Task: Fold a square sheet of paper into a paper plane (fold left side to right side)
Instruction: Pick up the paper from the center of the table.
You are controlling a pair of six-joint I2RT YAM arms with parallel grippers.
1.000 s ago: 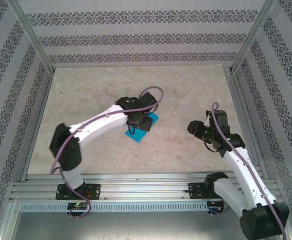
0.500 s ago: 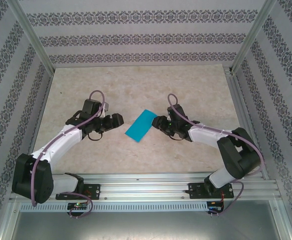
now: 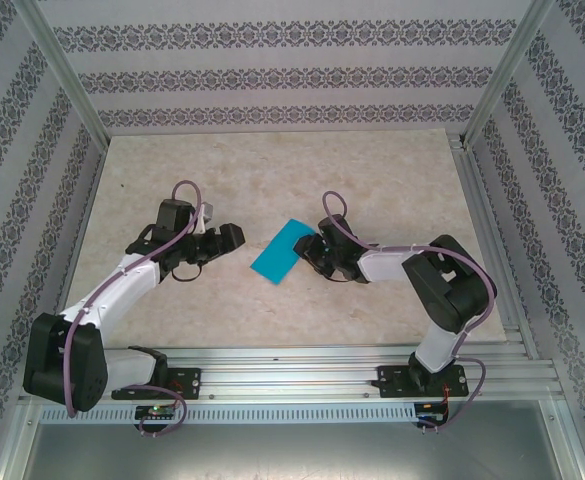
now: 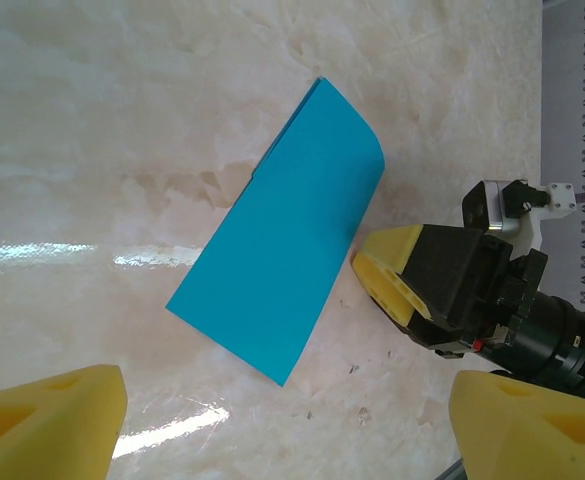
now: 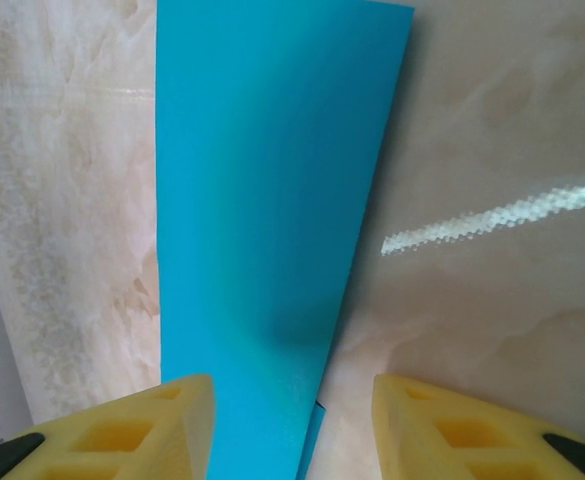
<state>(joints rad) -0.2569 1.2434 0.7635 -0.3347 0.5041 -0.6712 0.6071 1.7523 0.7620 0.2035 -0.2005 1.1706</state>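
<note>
The square sheet of paper [image 3: 279, 252] is bright cyan, folded in half into a long rectangle, and lies flat on the marble table [image 3: 272, 170]. My left gripper [image 3: 228, 240] is open a short way left of it, not touching; in the left wrist view the paper [image 4: 282, 235] lies ahead of the wide-open left gripper [image 4: 292, 440]. My right gripper [image 3: 312, 250] is at the paper's right end. In the right wrist view the paper [image 5: 272, 200] runs between the open right gripper [image 5: 292, 430], with a lower layer's edge peeking out. One right finger [image 4: 392, 272] rests beside the paper's edge.
Patterned walls and metal frame posts [image 3: 72, 90] enclose the table on three sides. An aluminium rail [image 3: 292, 365] carrying both arm bases runs along the near edge. Bare marble lies behind and in front of the paper.
My left gripper has opened wider and drawn back to the left. My right arm has swung in from the right to the paper's right end.
</note>
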